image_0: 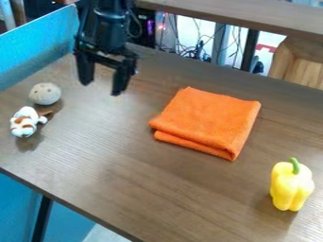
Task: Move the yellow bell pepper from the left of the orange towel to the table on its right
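Note:
My gripper (101, 87) hangs over the back left part of the brown table, its two fingers spread wide with nothing between them. A folded orange cloth (208, 120) lies flat near the middle, to the right of the gripper. A round beige ball with small dark spots (45, 94) rests at the left, below and left of the gripper. Just in front of it is a small white and brown plush toy (25, 122). A yellow bell pepper with a green stem (291, 185) stands upright at the front right.
The wooden table (139, 175) ends in a slanting front edge at the lower left. A blue panel (38, 47) borders its left back side. Behind the table are cables (189, 49), a wooden ledge (252, 19) and a light wooden piece (300, 61).

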Robot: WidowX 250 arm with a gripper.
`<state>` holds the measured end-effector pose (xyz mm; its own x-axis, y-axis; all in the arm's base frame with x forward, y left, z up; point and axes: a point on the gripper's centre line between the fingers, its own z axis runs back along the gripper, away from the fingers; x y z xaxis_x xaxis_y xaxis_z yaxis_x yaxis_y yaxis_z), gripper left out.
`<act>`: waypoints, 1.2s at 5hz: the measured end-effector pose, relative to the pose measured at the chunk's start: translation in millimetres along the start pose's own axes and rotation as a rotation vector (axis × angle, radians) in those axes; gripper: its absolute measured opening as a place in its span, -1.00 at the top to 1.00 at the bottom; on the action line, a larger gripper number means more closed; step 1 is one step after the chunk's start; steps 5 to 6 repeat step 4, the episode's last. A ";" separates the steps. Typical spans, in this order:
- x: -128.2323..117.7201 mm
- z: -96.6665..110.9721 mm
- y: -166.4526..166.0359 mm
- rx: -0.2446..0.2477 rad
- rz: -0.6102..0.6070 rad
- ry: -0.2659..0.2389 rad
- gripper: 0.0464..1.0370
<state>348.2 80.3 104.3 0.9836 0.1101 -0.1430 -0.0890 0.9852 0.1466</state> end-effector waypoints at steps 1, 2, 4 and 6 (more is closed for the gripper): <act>6.8 -8.6 46.2 0.088 -0.043 0.046 -0.93; 9.3 -16.5 85.4 0.091 -0.127 0.014 -0.93; -7.6 -35.4 99.8 -0.071 -0.062 -0.129 -0.93; -7.6 -35.4 99.8 -0.071 -0.062 -0.129 -0.93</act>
